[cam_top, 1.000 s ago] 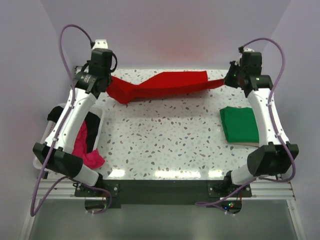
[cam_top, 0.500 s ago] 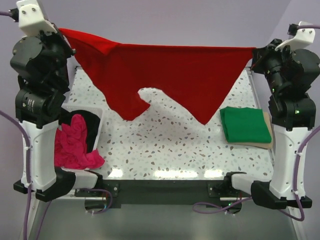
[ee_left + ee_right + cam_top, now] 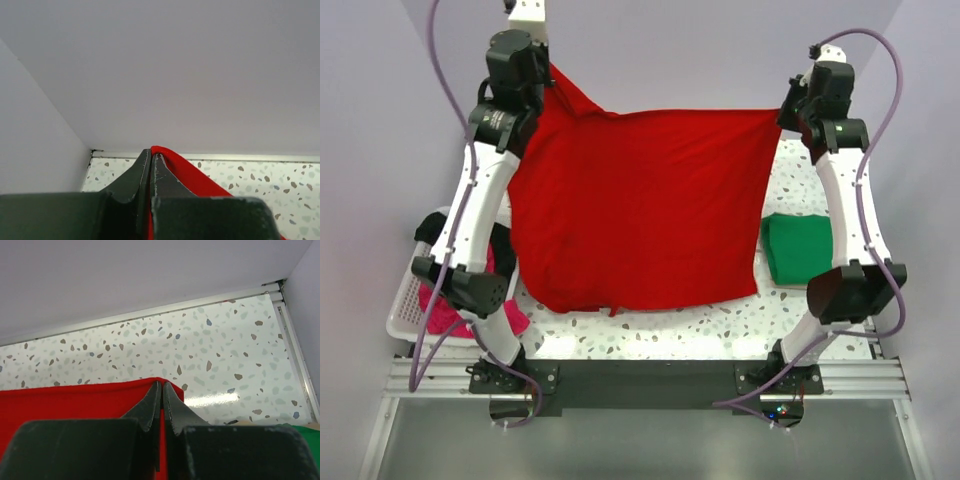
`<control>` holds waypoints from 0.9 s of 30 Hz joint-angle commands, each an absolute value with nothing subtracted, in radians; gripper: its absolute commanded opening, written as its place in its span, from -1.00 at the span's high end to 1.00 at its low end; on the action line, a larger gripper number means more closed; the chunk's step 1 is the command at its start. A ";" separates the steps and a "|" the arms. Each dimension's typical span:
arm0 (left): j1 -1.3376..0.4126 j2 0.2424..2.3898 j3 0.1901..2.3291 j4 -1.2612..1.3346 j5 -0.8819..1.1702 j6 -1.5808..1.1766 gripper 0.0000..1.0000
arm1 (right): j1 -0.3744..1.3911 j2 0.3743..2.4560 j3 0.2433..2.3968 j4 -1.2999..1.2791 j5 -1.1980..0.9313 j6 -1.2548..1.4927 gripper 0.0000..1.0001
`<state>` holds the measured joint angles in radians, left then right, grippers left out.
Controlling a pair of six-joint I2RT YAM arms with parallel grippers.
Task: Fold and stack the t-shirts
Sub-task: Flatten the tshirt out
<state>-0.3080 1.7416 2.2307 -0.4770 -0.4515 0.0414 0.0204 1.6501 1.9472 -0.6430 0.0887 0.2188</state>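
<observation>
Left gripper (image 3: 151,154): jaws pressed together on one upper corner of the red t-shirt (image 3: 640,210). In the wrist view, red cloth bulges out just beside the fingertips.

Right gripper (image 3: 162,386): jaws likewise clamped, on the opposite upper corner, with the cloth edge running off toward the left gripper.

Both grippers are raised above the far part of the table (image 3: 720,322). The shirt hangs between them as a broad sheet with its top edge taut. Its lower hem is near the table's near edge; contact cannot be told.

Green t-shirt (image 3: 798,248): folded flat, below the right gripper, just beside the hanging shirt's right edge.

Magenta t-shirt (image 3: 438,312) and black t-shirt (image 3: 428,228): bunched in the white basket (image 3: 396,325), below and left of the left gripper, partly hidden by the arm.
</observation>
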 commanded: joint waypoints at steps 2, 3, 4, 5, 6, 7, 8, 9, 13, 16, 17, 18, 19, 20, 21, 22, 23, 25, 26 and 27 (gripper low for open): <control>-0.299 1.732 2.283 -0.330 -0.428 0.123 1.00 | 0.017 1.660 2.088 -0.612 0.121 0.204 1.00; -0.299 1.732 2.284 -0.319 -0.423 0.130 1.00 | 0.017 1.664 2.097 -0.609 0.121 0.204 1.00; -0.299 1.727 2.283 -0.313 -0.416 0.138 1.00 | 0.017 1.664 2.103 -0.603 0.126 0.204 1.00; -0.299 1.721 2.278 -0.301 -0.413 0.143 1.00 | 0.017 1.658 2.114 -0.600 0.130 0.203 1.00; -0.299 1.706 2.273 -0.293 -0.410 0.153 1.00 | 0.017 1.652 2.120 -0.594 0.132 0.201 1.00; -0.299 1.697 2.270 -0.287 -0.403 0.158 1.00 | 0.017 1.646 2.125 -0.591 0.133 0.199 1.00; -0.301 1.684 2.264 -0.281 -0.397 0.160 1.00 | 0.017 1.638 2.128 -0.588 0.136 0.198 1.00; -0.301 1.654 2.250 -0.264 -0.393 0.163 1.00 | 0.017 1.612 2.126 -0.575 0.138 0.196 1.00; -0.301 1.560 2.203 -0.230 -0.364 0.160 1.00 | 0.017 1.527 2.102 -0.532 0.152 0.184 1.00; -0.301 1.485 2.178 -0.225 -0.344 0.158 1.00 | 0.017 1.445 2.069 -0.493 0.155 0.167 1.00; -0.302 1.467 2.169 -0.227 -0.339 0.156 1.00 | 0.017 1.427 2.056 -0.485 0.156 0.163 1.00; -0.301 1.435 2.168 -0.232 -0.334 0.155 1.00 | 0.017 1.405 2.048 -0.467 0.160 0.153 1.00; -0.301 1.419 2.169 -0.236 -0.328 0.152 1.00 | 0.018 1.370 2.037 -0.462 0.160 0.147 1.00; -0.301 1.405 2.172 -0.248 -0.327 0.150 1.00 | 0.017 1.352 2.033 -0.456 0.161 0.146 1.00; -0.301 1.379 2.174 -0.255 -0.322 0.144 1.00 | 0.017 1.335 2.028 -0.448 0.160 0.141 1.00; -0.301 1.370 2.177 -0.259 -0.312 0.143 1.00 | 0.018 1.321 2.026 -0.448 0.161 0.140 1.00; -0.301 1.359 2.189 -0.270 -0.307 0.140 1.00 | 0.017 1.290 2.020 -0.445 0.160 0.138 1.00; -0.301 1.338 2.206 -0.282 -0.284 0.138 1.00 | 0.017 1.260 2.014 -0.440 0.166 0.135 1.00; -0.301 1.333 2.233 -0.297 -0.276 0.138 1.00 | 0.017 1.247 2.011 -0.437 0.169 0.133 1.00; -0.301 1.335 2.249 -0.305 -0.270 0.141 1.00 | 0.017 1.224 2.010 -0.433 0.170 0.132 1.00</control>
